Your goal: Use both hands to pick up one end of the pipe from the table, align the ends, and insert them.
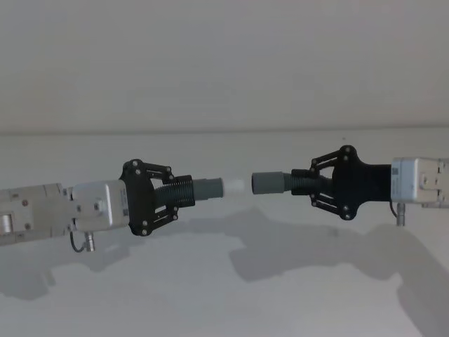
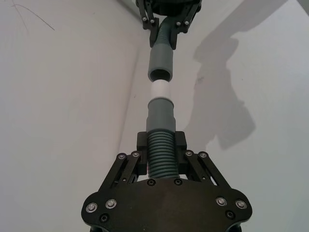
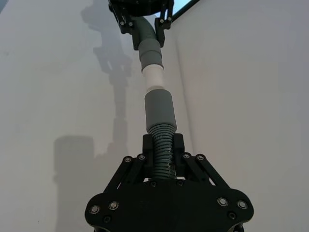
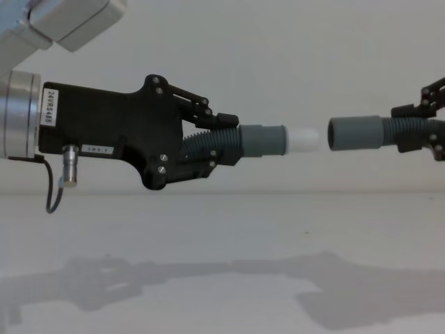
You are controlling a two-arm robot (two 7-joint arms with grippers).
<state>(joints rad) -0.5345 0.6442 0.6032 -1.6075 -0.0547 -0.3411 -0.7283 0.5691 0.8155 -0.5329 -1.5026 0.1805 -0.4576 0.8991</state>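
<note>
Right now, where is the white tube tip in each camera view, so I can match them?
Head view: white tube tip at centre, just left of the open grey cuff.
Left wrist view: tip upper centre, beyond the left claw.
Right wrist view: tip upper centre, far side of the cuff.
Chest view: tip right of centre.
Shared landmark: the open grey cuff facing it.

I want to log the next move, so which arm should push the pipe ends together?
Probably the right. The left gripper holds the piece with the white tip, facing the open cuff in the right gripper across a small gap. Either could close it.
</note>
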